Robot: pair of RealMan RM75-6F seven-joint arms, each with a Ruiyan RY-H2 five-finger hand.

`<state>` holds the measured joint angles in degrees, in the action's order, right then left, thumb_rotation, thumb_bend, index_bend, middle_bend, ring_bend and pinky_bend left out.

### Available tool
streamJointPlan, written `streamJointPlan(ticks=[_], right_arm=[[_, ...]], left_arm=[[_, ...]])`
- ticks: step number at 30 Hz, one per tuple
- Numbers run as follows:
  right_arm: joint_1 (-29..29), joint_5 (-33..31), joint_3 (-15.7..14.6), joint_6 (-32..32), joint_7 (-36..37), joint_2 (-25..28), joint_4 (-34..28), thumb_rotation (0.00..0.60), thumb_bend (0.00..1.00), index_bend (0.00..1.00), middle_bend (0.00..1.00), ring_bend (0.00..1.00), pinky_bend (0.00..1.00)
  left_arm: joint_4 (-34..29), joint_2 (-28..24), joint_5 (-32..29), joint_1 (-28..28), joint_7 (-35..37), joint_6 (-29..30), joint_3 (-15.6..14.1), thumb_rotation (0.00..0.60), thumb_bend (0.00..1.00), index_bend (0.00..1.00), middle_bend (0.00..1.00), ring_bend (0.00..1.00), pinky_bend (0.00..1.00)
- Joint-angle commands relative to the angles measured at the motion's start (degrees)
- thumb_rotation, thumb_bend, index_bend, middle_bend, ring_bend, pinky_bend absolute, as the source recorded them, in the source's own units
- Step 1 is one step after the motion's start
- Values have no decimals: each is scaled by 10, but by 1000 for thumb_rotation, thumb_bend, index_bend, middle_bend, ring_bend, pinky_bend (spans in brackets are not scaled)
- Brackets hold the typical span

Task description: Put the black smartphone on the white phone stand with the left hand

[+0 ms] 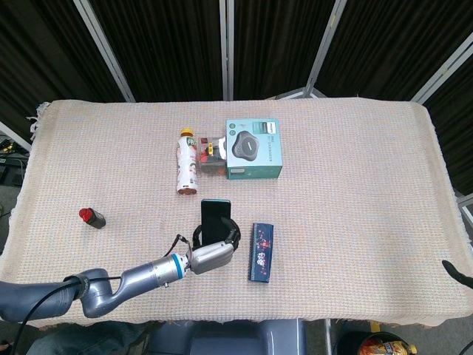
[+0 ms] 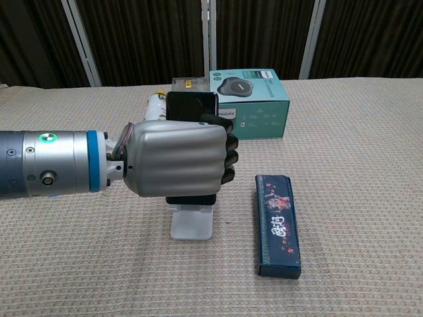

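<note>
My left hand grips the black smartphone upright, fingers wrapped round its middle. The phone's top edge shows above the knuckles and its lower edge reaches the lip of the white phone stand. I cannot tell whether the phone rests on that lip. In the head view the phone stands above the left hand, and the stand is hidden behind them. A dark sliver of the right hand shows at the right edge.
A dark blue patterned box lies just right of the stand. Behind it are a teal speaker box, a lying drink bottle and a small clear box. A small red and black object lies far left.
</note>
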<state>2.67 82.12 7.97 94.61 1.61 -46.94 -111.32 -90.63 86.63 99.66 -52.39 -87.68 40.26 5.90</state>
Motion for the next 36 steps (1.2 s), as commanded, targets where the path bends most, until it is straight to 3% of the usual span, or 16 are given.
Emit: streamJointPlan(ticks=[1, 14, 18, 21, 24, 28, 36], right_arm=[[0, 0, 0, 1, 1, 0, 0, 600, 0, 0, 0, 0, 0], [3, 1, 0, 3, 11, 4, 2, 600, 0, 0, 0, 0, 0], [4, 2, 0, 4, 11, 4, 1, 600, 0, 0, 0, 0, 0], [4, 3, -1, 4, 11, 4, 1, 600, 0, 0, 0, 0, 0], [4, 4, -1, 4, 11, 4, 1, 600, 0, 0, 0, 0, 0], [4, 3, -1, 4, 6, 4, 1, 600, 0, 0, 0, 0, 0], [4, 6, -2, 5, 1, 4, -1, 600, 0, 0, 0, 0, 0]], left_arm=[[1, 1, 1, -1, -1, 0, -2, 600, 0, 591, 460, 522, 446], [7, 5, 6, 0, -6, 6, -14, 600, 0, 574, 448, 515, 436], [6, 2, 4, 2, -10, 7, -15, 600, 0, 454, 327, 396, 399], [5, 2, 2, 3, -12, 6, -16, 600, 0, 248, 128, 247, 369], [4, 2, 4, 3, -17, 6, -18, 600, 0, 131, 21, 166, 327], [1, 2, 5, 4, -13, 10, -19, 600, 0, 70, 0, 104, 276], [-14, -18, 16, 9, 1, 30, -22, 600, 0, 53, 0, 27, 210]])
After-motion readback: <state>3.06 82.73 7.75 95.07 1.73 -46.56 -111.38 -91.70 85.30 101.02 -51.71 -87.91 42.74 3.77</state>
